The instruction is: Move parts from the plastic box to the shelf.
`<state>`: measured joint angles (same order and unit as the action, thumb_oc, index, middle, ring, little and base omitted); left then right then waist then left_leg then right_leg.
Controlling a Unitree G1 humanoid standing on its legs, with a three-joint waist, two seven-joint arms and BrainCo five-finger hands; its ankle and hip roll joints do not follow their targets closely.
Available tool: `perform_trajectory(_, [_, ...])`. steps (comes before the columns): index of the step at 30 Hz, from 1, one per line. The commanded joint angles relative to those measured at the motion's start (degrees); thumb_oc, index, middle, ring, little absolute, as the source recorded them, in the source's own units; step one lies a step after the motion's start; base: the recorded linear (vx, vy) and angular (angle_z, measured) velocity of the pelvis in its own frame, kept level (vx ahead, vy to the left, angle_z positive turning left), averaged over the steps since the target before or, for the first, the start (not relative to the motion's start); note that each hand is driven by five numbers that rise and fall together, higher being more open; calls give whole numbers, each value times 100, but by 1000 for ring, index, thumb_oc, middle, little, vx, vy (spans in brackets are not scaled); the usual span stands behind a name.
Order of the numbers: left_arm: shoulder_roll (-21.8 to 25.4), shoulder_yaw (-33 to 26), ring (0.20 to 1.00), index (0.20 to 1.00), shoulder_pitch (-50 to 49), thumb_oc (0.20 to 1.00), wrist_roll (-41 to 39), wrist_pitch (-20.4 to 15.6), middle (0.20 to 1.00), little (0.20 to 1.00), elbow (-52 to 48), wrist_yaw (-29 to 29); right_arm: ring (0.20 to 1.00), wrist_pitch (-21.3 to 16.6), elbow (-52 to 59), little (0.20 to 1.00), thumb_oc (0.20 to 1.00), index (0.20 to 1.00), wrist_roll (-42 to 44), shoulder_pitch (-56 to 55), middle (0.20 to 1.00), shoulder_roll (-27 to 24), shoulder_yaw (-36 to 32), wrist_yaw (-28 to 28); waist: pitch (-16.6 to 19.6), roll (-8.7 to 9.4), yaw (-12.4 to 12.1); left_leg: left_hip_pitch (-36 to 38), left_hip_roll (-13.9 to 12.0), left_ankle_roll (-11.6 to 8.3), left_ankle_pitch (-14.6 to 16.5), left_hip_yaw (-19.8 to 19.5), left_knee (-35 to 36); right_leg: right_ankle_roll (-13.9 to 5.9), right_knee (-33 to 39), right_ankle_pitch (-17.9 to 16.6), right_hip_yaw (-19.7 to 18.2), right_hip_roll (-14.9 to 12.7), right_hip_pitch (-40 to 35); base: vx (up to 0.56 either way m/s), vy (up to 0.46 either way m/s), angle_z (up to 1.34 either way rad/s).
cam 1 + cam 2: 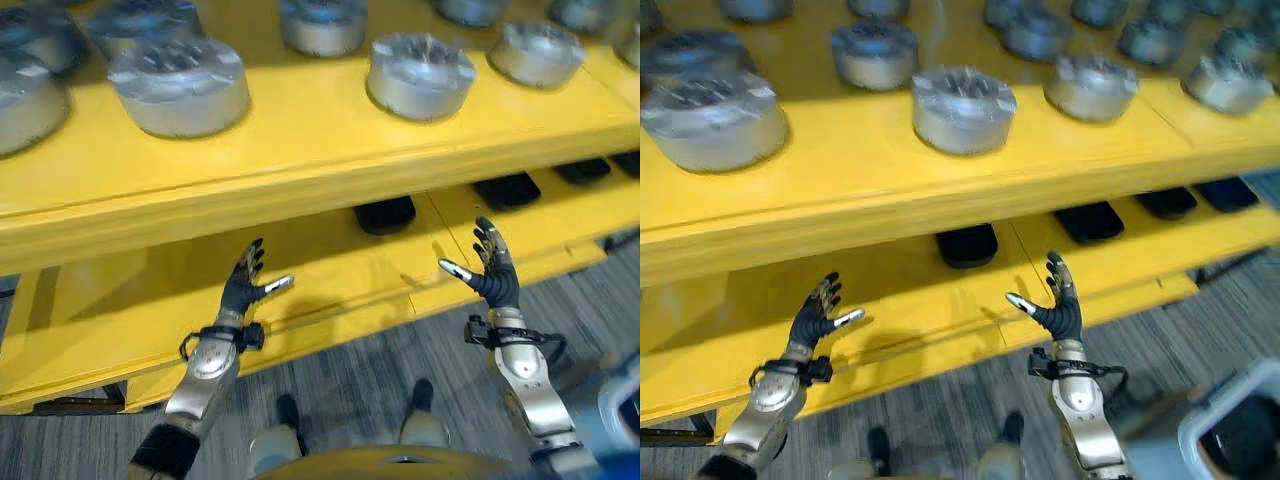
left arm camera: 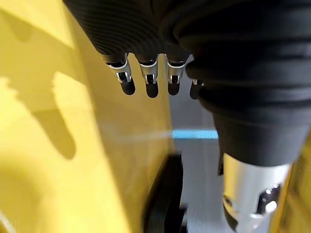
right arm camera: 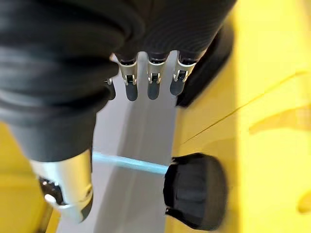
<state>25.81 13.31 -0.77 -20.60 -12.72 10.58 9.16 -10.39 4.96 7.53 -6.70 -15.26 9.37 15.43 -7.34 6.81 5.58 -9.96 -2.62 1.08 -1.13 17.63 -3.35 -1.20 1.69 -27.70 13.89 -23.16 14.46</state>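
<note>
Low in the frame, the left hand (image 1: 243,283) and right hand (image 1: 491,270) hover palm-in with fingers spread and nothing held, in front of the yellow shelf (image 1: 330,150). A reach from here risks knocking the lower tier's edge or the black pads (image 1: 385,214) sitting there. Farther up, grey round metal parts (image 1: 420,76) stand in rows on the upper tier, ribbed on top; the plastic box (image 1: 1235,425) sits at lower right.
</note>
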Motion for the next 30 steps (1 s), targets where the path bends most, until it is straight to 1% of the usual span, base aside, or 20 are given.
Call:
perform_trajectory(1, [-85,-356,1000,1000,-68,1000,50,-340,1000,1000,-496,124,1000,-323,350,1000,1000,1000,-120,325,1000,-407,-61,3,-239,-350,-300,610,-270,-53,432,41,395,-1380,-1049,1312,585,-188,-823,-60,169,-102])
perform_trajectory(2, [-124,-475,1000,1000,-213,1000,-33,-340,1000,1000,-592,110,1000,-310,363,1000,1000,1000,-290,362,1000,-464,-23,10,-224,-344,-427,652,-316,-46,413,323,379,-1347,-1212,1424,1131,-365,-1022,-106,100,-123])
perform_trajectory(4, [-156,-570,1000,1000,-372,1000,-114,-291,1000,1000,-676,84,1000,-265,309,1000,1000,1000,-286,404,1000,-449,-69,60,-157,-282,-523,687,-339,-58,381,556,391,-1374,-1185,1344,1401,-474,-1155,-68,-68,-123])
perform_trajectory(6, [-174,-624,1000,1000,-452,1000,-135,-267,1000,1000,-674,56,1000,-237,356,1000,1000,1000,-345,421,1000,-457,-105,64,-117,-243,-555,694,-388,-96,379,678,363,-1380,-987,1268,1422,-463,-1206,-20,-161,-109])
perform_trajectory(7, [-197,-699,1000,1000,-616,1000,-144,-261,1000,1000,-650,11,1000,-271,453,1000,1000,1000,-435,328,1000,-487,-203,59,-66,-197,-551,730,-435,-176,330,752,355,-1380,-644,1283,1362,-374,-1281,38,-208,-96])
perform_trajectory(8, [-211,-741,1000,1000,-731,1000,-135,-257,1000,1000,-638,-11,1000,-274,464,1000,1000,1000,-459,229,1000,-497,-281,56,-31,-172,-534,755,-489,-233,299,780,338,-1380,-518,1349,1335,-294,-1328,42,-285,-85])
perform_trajectory(11, [-261,-822,1000,1000,-881,1000,-246,-282,1000,1000,-687,-42,1000,-231,441,1000,1000,1000,-669,167,1000,-564,-335,113,30,-215,-484,861,-784,-436,116,972,346,-1370,-327,1507,1303,-87,-1365,35,-245,-83])
perform_trajectory(14, [-233,-810,1000,1000,-912,1000,-226,-317,1000,1000,-795,-119,1000,-248,446,1000,1000,1000,-723,56,1000,-629,-437,148,40,-344,-369,961,-1152,-674,-137,1095,390,-1213,-244,2024,1160,257,-1392,56,-254,-40])
perform_trajectory(15, [-237,-808,1000,1000,-912,1000,-228,-319,1000,1000,-792,-122,1000,-246,453,1000,1000,1000,-722,50,1000,-634,-441,147,39,-359,-374,966,-1177,-692,-152,1094,393,-1195,-251,2043,1162,281,-1393,43,-299,-43])
perform_trajectory(16, [-244,-744,1000,1000,-891,1000,-210,-318,1000,1000,-814,-175,1000,-284,482,1000,1000,1000,-766,-54,1000,-684,-517,144,15,-483,-273,1012,-1432,-872,-397,1151,452,-1056,-290,2338,1123,525,-1380,45,-413,-39])
perform_trajectory(18, [-364,-669,1000,1000,-871,1000,-235,-341,1000,1000,-823,-207,1000,-356,549,1000,1000,1000,-777,-139,1000,-840,-582,184,-41,-739,-110,1107,-1901,-1169,-876,1241,527,-804,-354,2709,1061,1002,-1337,57,-528,-19])
perform_trajectory(21, [-495,-629,1000,1000,-844,1000,-287,-366,1000,1000,-772,-158,1000,-405,514,1000,1000,1000,-863,-104,1000,-969,-564,252,-160,-871,-10,1183,-2242,-1351,-1247,1358,432,-595,-504,2980,858,1382,-1206,11,-328,-24])
perform_trajectory(23, [-559,-598,1000,1000,-819,1000,-294,-350,1000,1000,-720,-163,1000,-429,558,1000,1000,1000,-967,-156,1000,-1030,-606,300,-221,-883,38,1189,-2417,-1436,-1529,1453,260,-478,-514,3084,796,1566,-1217,5,-391,-57])
perform_trajectory(24, [-581,-514,1000,1000,-729,1000,-278,-324,1000,1000,-649,-179,1000,-435,558,1000,1000,1000,-1010,-243,1000,-1100,-701,361,-282,-862,90,1062,-2533,-1459,-1682,1673,50,-333,-453,3181,832,1695,-1307,-18,-331,-45])
perform_trajectory(25, [-586,-505,1000,1000,-720,1000,-275,-325,1000,1000,-642,-177,1000,-435,562,1000,1000,1000,-1014,-248,1000,-1102,-708,366,-286,-868,80,1059,-2546,-1462,-1676,1672,31,-323,-445,3184,830,1705,-1313,7,-359,-17])
perform_trajectory(26, [-595,-484,1000,1000,-692,1000,-285,-335,1000,1000,-641,-234,1000,-461,581,1000,1000,1000,-1067,-326,1000,-1143,-737,398,-305,-866,104,989,-2456,-1449,-1620,1552,-143,-289,-325,3229,727,1819,-1379,29,-160,-3])
perform_trajectory(27, [-595,-479,1000,1000,-690,1000,-286,-339,1000,1000,-636,-235,1000,-460,585,1000,1000,1000,-1070,-331,1000,-1143,-739,400,-304,-868,104,978,-2463,-1451,-1616,1541,-160,-286,-309,3222,729,1824,-1387,38,-156,-11])
perform_trajectory(28, [-585,-444,1000,1000,-678,1000,-282,-347,1000,1000,-679,-215,1000,-455,580,1000,1000,1000,-1104,-305,1000,-1180,-706,405,-333,-883,8,885,-2306,-1415,-1667,1090,-218,-278,-260,3206,591,1866,-1377,1,-42,-32])
perform_trajectory(29, [-594,-418,1000,1000,-639,1000,-284,-348,1000,1000,-699,-205,1000,-482,558,1000,1000,1000,-1090,-260,1000,-1170,-688,396,-352,-858,-66,700,-2013,-1280,-1506,512,-321,-274,-195,3191,497,1866,-1365,-51,-72,-62])
perform_trajectory(30, [-608,-423,1000,1000,-640,1000,-275,-362,1000,1000,-702,-192,1000,-513,494,1000,1000,1000,-1038,-210,1000,-1163,-642,361,-403,-790,-192,472,-1501,-949,-1185,-130,-408,-235,-136,3054,392,1860,-1316,-45,-113,-76])
